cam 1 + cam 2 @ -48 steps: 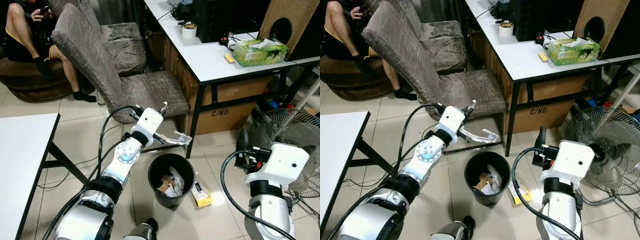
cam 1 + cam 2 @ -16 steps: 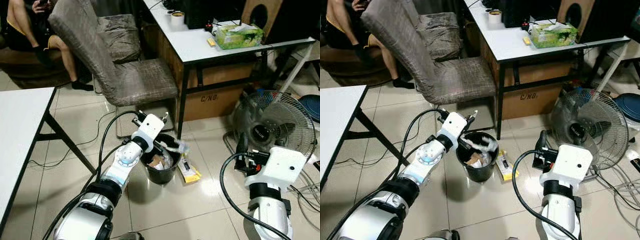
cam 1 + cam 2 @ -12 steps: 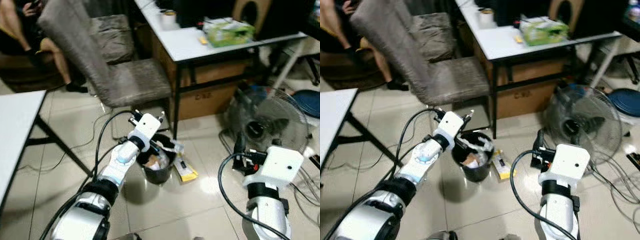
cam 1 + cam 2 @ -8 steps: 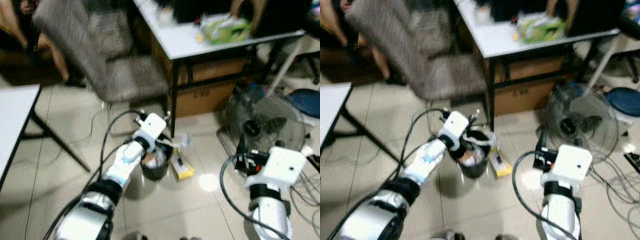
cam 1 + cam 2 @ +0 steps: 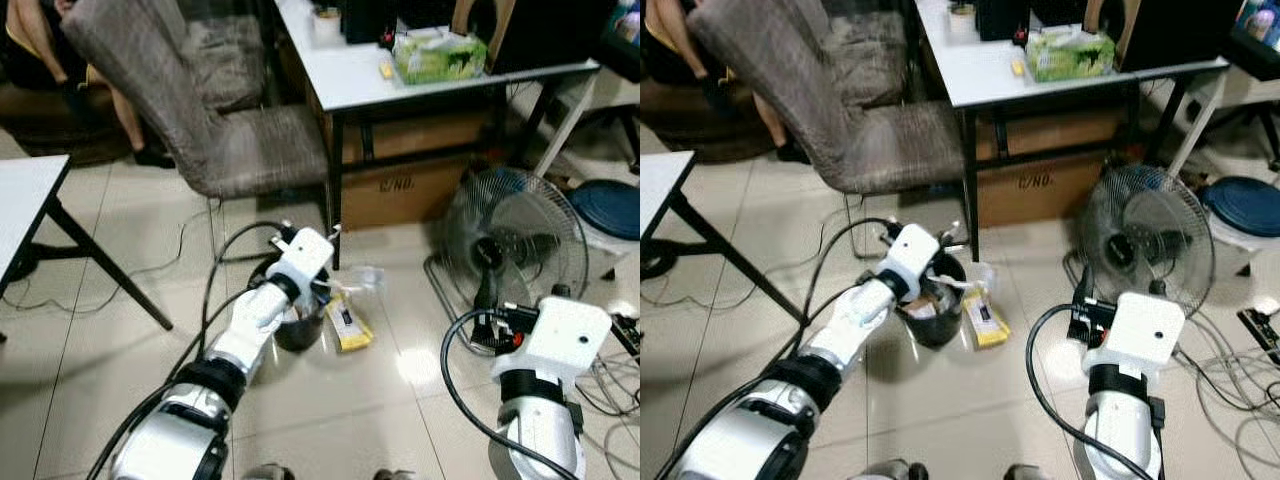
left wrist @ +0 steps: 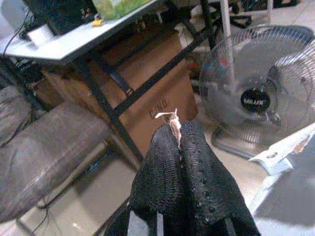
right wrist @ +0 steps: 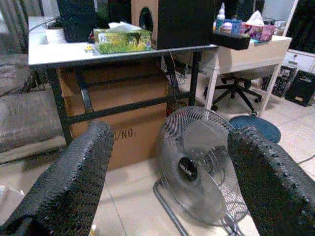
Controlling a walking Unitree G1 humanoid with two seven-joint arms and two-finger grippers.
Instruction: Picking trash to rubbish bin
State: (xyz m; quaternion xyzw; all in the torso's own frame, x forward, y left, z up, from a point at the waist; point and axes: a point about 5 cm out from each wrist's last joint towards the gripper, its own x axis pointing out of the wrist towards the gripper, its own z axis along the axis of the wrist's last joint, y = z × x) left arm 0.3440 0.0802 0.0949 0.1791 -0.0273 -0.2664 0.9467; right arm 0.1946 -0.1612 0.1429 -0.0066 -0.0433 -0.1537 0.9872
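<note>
Close to you, your right gripper (image 7: 170, 182) is held up low on your right side, and its two black fingers (image 7: 74, 182) stand wide apart with nothing between them. Past that open gap you see a standing fan (image 7: 204, 164) on the floor. Your left gripper (image 6: 181, 162) reaches out over the black rubbish bin (image 5: 938, 318), and its fingers are pressed tight together. A small torn scrap (image 6: 173, 123) of pale trash sticks out from between the tips, so the jaws are pinching it. In the head views a crumpled clear plastic wrapper (image 5: 362, 281) hangs just past the fingertips, beyond the bin's rim on the far side from your arm; you cannot tell if it is held or lying on the floor. The bin already has some brown and white trash inside. A flat yellow packet (image 5: 346, 322) lies on the tiles just beside the bin, on the fan side. Farther off stands a grey chair (image 5: 210, 120). Next to it is a white desk (image 5: 980, 70) with a green tissue box (image 5: 1070, 52) on top and a cardboard box (image 5: 405, 190) under it. At the far corner a person's leg (image 5: 120, 110) shows.
</note>
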